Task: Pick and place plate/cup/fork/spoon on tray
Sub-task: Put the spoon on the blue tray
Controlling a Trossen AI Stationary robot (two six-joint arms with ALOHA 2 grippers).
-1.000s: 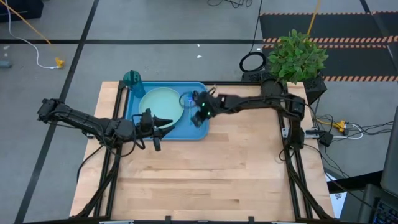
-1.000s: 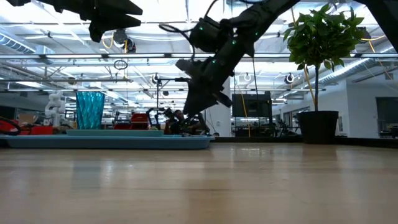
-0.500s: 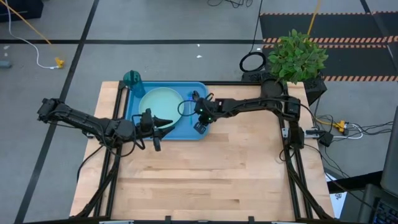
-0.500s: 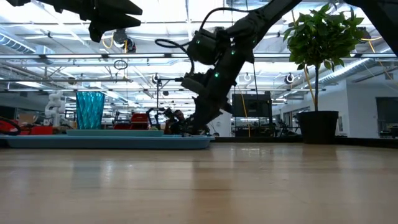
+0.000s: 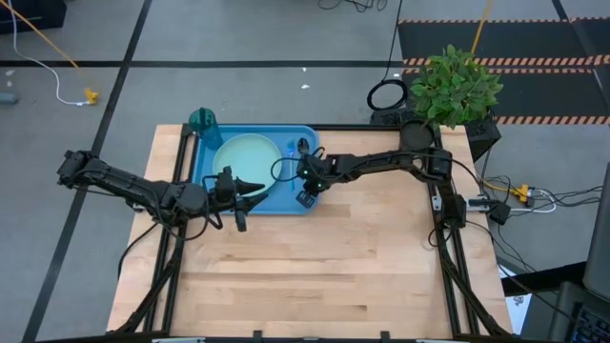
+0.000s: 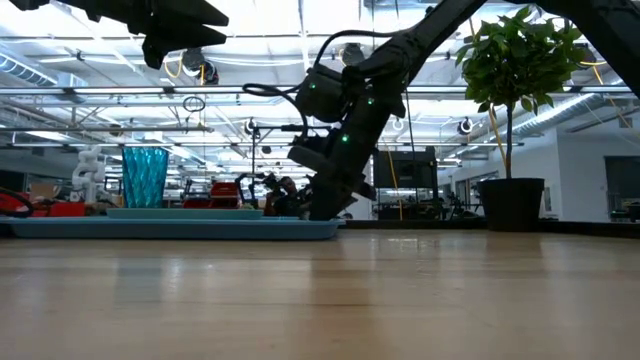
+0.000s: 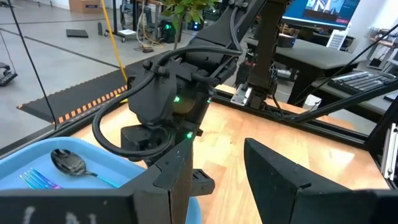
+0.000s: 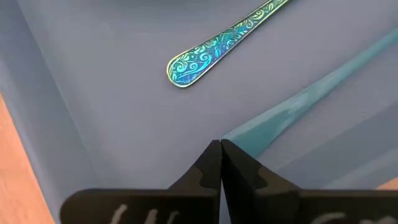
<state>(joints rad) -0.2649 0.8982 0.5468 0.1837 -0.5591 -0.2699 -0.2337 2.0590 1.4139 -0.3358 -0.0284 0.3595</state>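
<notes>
The blue tray (image 5: 284,206) lies at the table's far left. The pale green plate (image 5: 246,160) lies flat in it. The teal cup (image 5: 201,119) stands upright at the tray's far left corner, as the low view (image 6: 146,176) also shows. The fork (image 8: 214,45) and the spoon (image 7: 69,163) lie in the tray's right part. My right gripper (image 5: 303,197) is low over the tray's near right corner, shut on the spoon's light blue handle. My left gripper (image 5: 253,188) hovers open and empty over the tray's near edge. My right gripper pinches the free end of the spoon's thin handle (image 8: 249,134) between its two fingertips. The fingers slant down at it from the table's right and lie along the handle. The handle slopes down to the tray floor, and the dark bowl (image 7: 69,163) rests on the tray.
A potted plant (image 5: 453,90) stands at the table's far right corner. The bare wooden tabletop (image 5: 324,276) spreads over the near half and the right of the tray. My left gripper is close to my right one over the tray.
My right gripper has gone down toward the tray's near right corner and stands just above the tray floor now. It has shut. My left arm has kept still.
</notes>
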